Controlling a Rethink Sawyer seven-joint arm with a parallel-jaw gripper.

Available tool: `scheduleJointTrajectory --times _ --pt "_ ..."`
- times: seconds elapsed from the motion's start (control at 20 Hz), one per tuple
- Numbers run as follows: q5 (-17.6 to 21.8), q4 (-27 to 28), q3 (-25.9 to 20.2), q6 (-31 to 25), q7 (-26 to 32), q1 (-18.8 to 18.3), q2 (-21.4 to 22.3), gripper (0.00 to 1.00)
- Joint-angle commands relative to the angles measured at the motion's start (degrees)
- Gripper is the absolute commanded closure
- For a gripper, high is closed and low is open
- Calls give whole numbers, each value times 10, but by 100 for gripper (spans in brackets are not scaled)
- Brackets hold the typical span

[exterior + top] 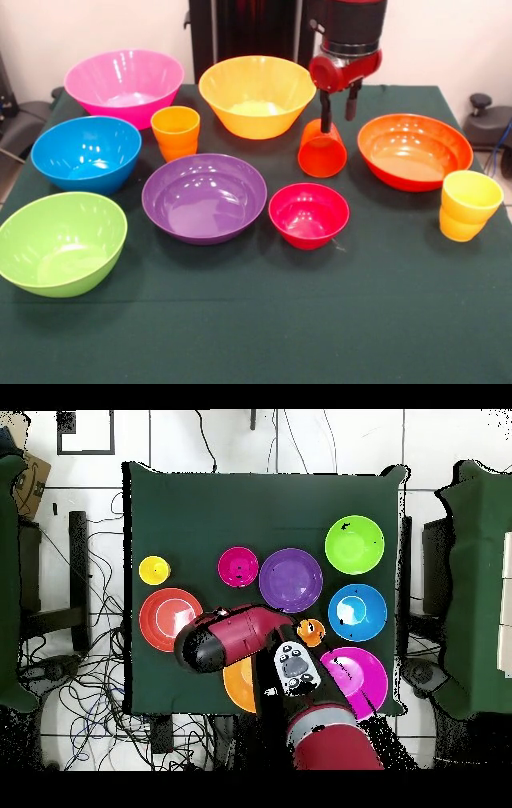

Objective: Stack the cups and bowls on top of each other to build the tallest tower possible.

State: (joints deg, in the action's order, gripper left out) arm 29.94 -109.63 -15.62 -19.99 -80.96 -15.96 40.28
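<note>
While the plain tapered red-orange plastic cup lies on its side, its open mouth faces the camera and slightly downward in the front view, so its long axis runs roughly level, from the rim at the front back toward the hidden base. It sits between the large yellow plastic bowl and the wide orange-red plastic bowl, with the small magenta-red bowl just in front of it.

The red and black arm comes straight down from above, its gripper pointing at the green-clothed table. One dark finger reaches down to the cup's upper rim; the other finger stands beside it, higher and outside the cup. The gripper is open and not holding the cup. From overhead, the arm's bulk covers the cup and most of the yellow bowl.

Elsewhere, the ribbed orange cup stands upright between the deep pink bowl and the purple bowl. The ribbed yellow cup stands near the table's edge, beside the orange-red bowl. The blue bowl and green bowl sit apart, unstacked.
</note>
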Motion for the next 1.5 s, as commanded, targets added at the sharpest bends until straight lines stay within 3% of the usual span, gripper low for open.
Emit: scheduleJointTrajectory --times 0.05,0.45,0.95,1.5 --pt "58 33 9 -88 46 -7 28 0" --pt "42 14 -44 -107 86 -82 62 0" --pt "48 54 -78 -123 99 -118 33 0" --pt "60 87 -139 -158 162 -201 -16 0"
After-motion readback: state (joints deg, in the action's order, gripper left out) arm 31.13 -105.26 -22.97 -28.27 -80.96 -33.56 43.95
